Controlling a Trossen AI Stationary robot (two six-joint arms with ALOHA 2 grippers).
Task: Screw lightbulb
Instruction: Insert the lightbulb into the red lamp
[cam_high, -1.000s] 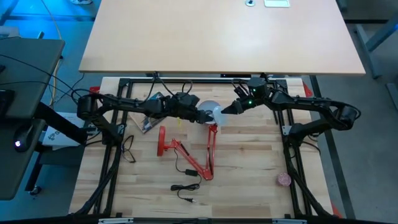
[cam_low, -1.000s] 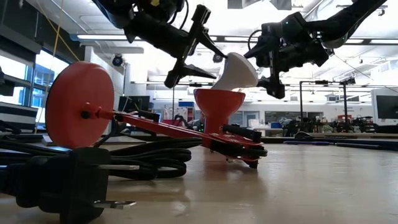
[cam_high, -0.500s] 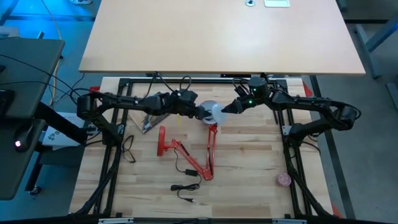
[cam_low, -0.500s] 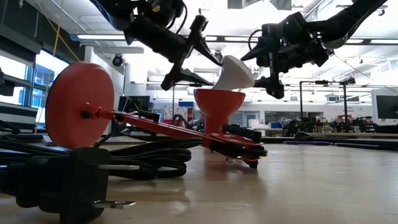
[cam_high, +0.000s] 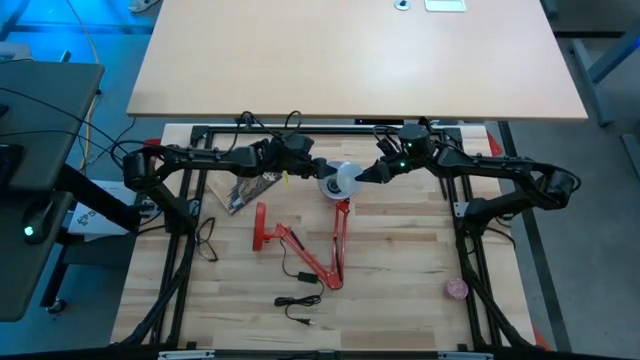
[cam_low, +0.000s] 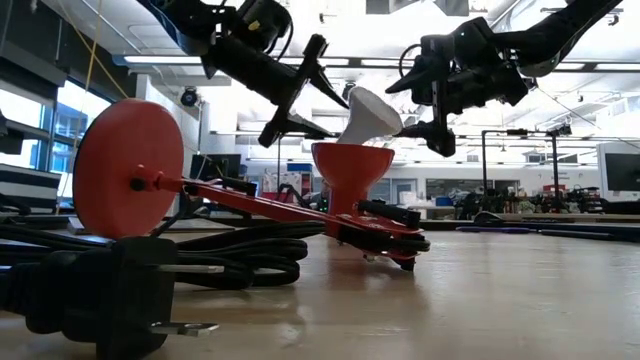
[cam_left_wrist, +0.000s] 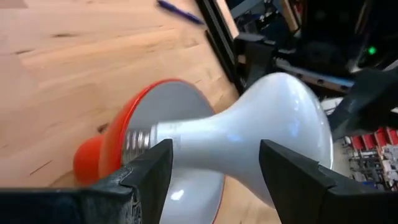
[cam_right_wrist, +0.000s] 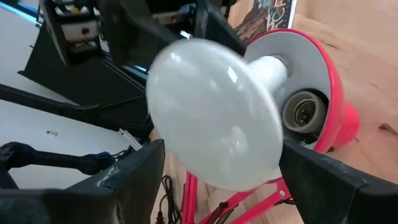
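The white lightbulb (cam_low: 372, 112) hangs tilted over the red lamp's upturned shade (cam_low: 350, 165). Its screw base (cam_left_wrist: 137, 140) reaches into the shade's mouth beside the socket (cam_right_wrist: 305, 111). My right gripper (cam_right_wrist: 221, 149) is part open around its dome. My left gripper (cam_left_wrist: 214, 155) is open, both fingers on the same side of the bulb, spaced along its length. I cannot tell whether those fingers touch it. The lamp lies on the table with its round base (cam_high: 260, 225) on edge. My right gripper pinches the bulb's wide dome (cam_right_wrist: 171, 124) between its two fingers, across its broadest part. The fingers come slanting down from the table's right side. The bulb is tilted, dome up and toward my right gripper, neck pointing down into the shade.
The lamp's jointed red arm (cam_high: 335, 245) and black cord with plug (cam_high: 295, 305) lie toward the near edge. A printed booklet (cam_high: 250, 190) lies under my left arm. A small pink object (cam_high: 457, 289) sits near right. Black frame rails edge the table.
My left gripper has swung toward the table's far edge and now lies alongside the bulb's neck, still open. My right gripper has kept the bulb over the shade.
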